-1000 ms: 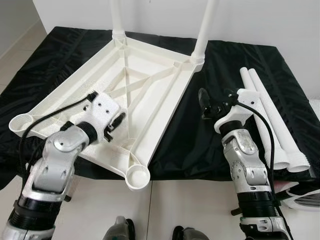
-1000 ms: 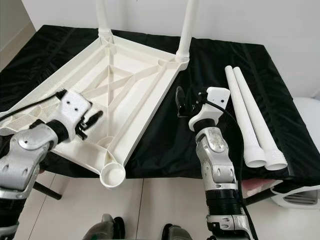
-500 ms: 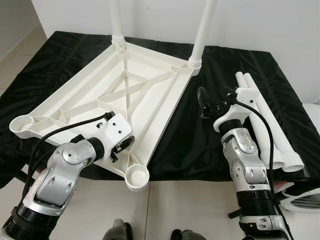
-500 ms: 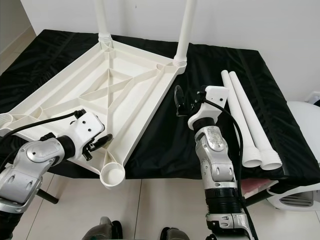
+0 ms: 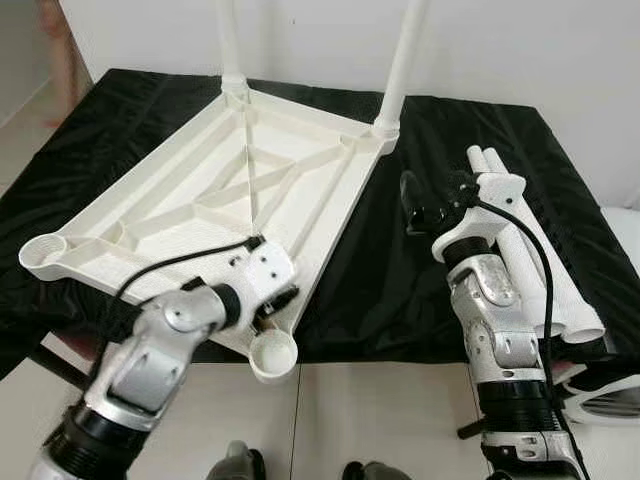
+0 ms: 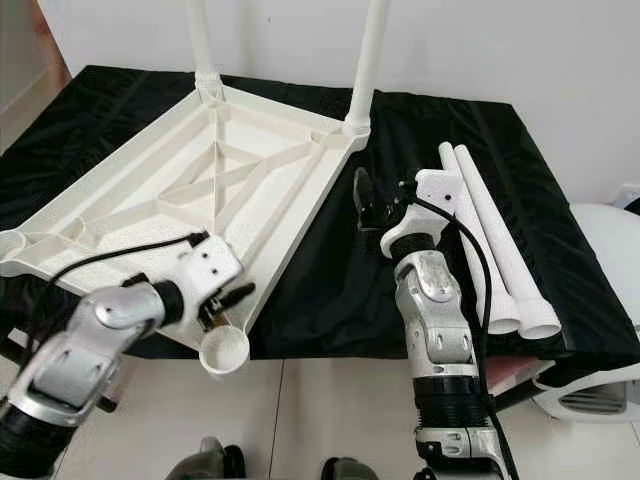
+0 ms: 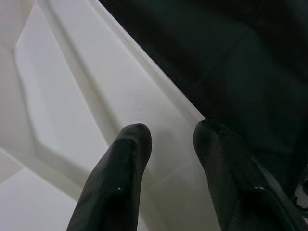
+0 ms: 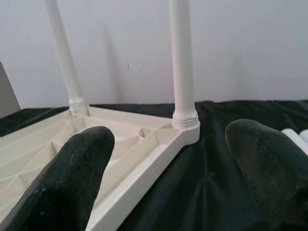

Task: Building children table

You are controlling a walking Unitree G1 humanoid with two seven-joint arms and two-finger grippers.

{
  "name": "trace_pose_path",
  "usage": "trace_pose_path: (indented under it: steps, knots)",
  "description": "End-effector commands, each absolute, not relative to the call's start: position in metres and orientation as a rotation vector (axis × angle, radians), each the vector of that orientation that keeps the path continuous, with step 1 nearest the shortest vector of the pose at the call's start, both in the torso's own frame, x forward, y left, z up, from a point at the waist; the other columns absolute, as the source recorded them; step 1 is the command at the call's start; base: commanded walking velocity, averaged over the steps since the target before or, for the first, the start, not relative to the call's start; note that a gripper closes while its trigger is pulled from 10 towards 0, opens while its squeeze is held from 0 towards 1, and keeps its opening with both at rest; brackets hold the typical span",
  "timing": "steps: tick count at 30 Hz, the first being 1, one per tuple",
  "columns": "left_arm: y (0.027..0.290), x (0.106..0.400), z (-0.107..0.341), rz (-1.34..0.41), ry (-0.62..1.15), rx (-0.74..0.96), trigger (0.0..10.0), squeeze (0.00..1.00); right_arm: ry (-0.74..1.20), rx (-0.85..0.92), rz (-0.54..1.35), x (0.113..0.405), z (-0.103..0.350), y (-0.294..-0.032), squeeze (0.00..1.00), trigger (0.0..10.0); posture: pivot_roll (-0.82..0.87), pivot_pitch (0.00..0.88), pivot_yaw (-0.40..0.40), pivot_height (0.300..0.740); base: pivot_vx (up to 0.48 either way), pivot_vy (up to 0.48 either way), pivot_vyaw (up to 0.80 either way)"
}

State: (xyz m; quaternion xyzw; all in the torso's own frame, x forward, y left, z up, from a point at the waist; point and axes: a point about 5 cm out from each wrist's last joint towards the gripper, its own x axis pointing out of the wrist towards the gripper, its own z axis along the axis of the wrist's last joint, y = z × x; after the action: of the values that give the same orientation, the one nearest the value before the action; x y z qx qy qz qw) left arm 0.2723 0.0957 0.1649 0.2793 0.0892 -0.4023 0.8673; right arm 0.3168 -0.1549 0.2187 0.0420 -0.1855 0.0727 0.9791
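Note:
An upturned white plastic tabletop (image 5: 200, 190) lies on a black cloth (image 5: 400, 290). Two white legs (image 5: 405, 60) stand fitted in its far corners. Its near corner socket (image 5: 273, 352) and left corner socket (image 5: 45, 250) are empty. Two loose legs (image 5: 540, 260) lie side by side on the cloth at the right. My left gripper (image 5: 282, 303) hovers open over the tabletop's rim just behind the near socket, and its fingers (image 7: 130, 144) hold nothing. Between the tabletop and the loose legs, my right gripper (image 5: 428, 200) is raised above the cloth, wide open and empty.
The near socket juts out past the cloth's front edge over the tiled floor (image 5: 380, 420). A white object (image 5: 610, 385) sits low at the right. A white wall (image 5: 520, 50) runs close behind the cloth.
My left gripper has slid right along the tabletop's near edge, from the ribbed middle to the near corner socket. The right arm has barely moved.

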Motion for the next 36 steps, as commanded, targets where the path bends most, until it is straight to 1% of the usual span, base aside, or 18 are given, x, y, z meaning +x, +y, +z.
trace_pose_path:
  steps: [1, 4, 5, 11, 16, 24, 27, 33, 35, 36]
  knots:
    - [0.091, 0.271, 0.159, -0.875, 0.211, 0.586, 10.0, 0.00, -0.379, 0.085, 0.151, 0.314, 0.220, -0.158, 0.00, 10.0, -0.05, 0.089, -0.012, 0.740, 0.000, 0.000, 0.00]
    - [0.088, 0.272, 0.158, -0.881, 0.217, 0.560, 10.0, 0.00, -0.383, 0.084, 0.153, 0.314, 0.222, -0.158, 0.00, 10.0, -0.05, 0.093, -0.012, 0.740, 0.000, 0.000, 0.00]
    - [0.080, 0.273, 0.154, -0.901, 0.219, 0.562, 10.0, 0.00, -0.388, 0.083, 0.149, 0.314, 0.224, -0.159, 0.00, 10.0, -0.06, 0.104, -0.009, 0.740, 0.000, 0.000, 0.00]
    - [0.065, 0.277, 0.150, -0.922, 0.215, 0.553, 10.0, 0.00, -0.393, 0.083, 0.142, 0.314, 0.225, -0.161, 0.00, 10.0, -0.05, 0.109, -0.008, 0.740, 0.000, 0.000, 0.00]
    - [0.050, 0.282, 0.156, -0.943, 0.182, 0.529, 10.0, 0.00, -0.394, 0.084, 0.140, 0.314, 0.226, -0.161, 0.00, 10.0, -0.05, 0.110, -0.005, 0.740, 0.000, 0.000, 0.00]
    - [0.035, 0.289, 0.162, -0.950, 0.148, 0.502, 10.0, 0.00, -0.398, 0.090, 0.140, 0.315, 0.227, -0.160, 0.00, 10.0, -0.04, 0.107, -0.001, 0.740, 0.000, 0.000, 0.00]
    - [0.023, 0.294, 0.173, -0.949, 0.102, 0.486, 10.0, 0.00, -0.398, 0.096, 0.145, 0.315, 0.227, -0.158, 0.00, 10.0, -0.04, 0.107, -0.001, 0.740, 0.000, 0.000, 0.00]
    - [0.017, 0.296, 0.182, -0.944, 0.071, 0.473, 10.0, 0.00, -0.397, 0.098, 0.152, 0.316, 0.226, -0.155, 0.00, 10.0, -0.03, 0.106, 0.000, 0.740, 0.000, 0.000, 0.00]
    - [0.028, 0.304, 0.194, -0.889, 0.030, 0.483, 10.0, 0.00, -0.396, 0.101, 0.152, 0.316, 0.226, -0.155, 0.00, 10.0, -0.03, 0.106, 0.002, 0.740, 0.000, 0.000, 0.00]
    - [0.028, 0.304, 0.194, -0.889, 0.030, 0.483, 10.0, 0.00, -0.396, 0.101, 0.152, 0.316, 0.226, -0.155, 0.00, 10.0, -0.03, 0.106, 0.002, 0.740, 0.000, 0.000, 0.00]
